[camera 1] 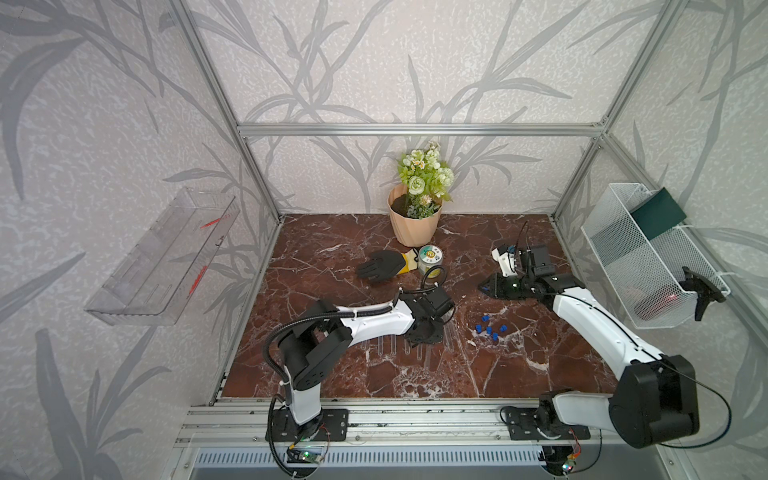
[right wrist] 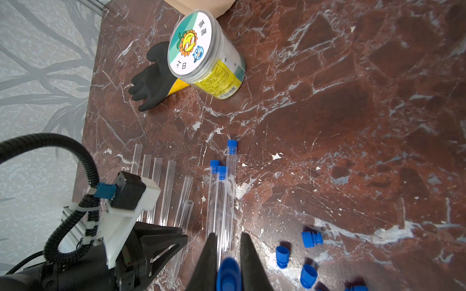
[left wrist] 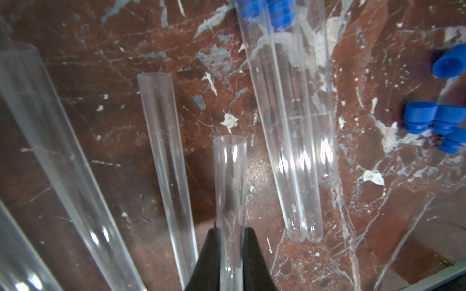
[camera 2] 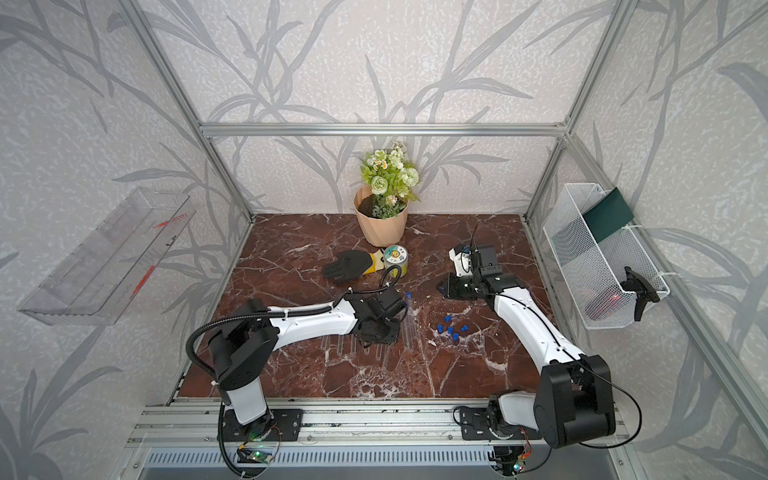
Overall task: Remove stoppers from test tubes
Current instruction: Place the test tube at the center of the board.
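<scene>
The left claw [left wrist: 231, 230] is closed tight on an open test tube [left wrist: 230, 176], near the front edge of the desk [camera 1: 316, 266] — the right claw [right wrist: 228, 234] pinches a blue stopper [right wrist: 228, 273]. If it is let go carelessly, the round tube may roll away.

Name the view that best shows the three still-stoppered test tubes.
Right wrist: all three stoppered tubes show clearly, blue stoppers included. Left wrist crops their stoppered ends; both top views show them faintly.
</scene>
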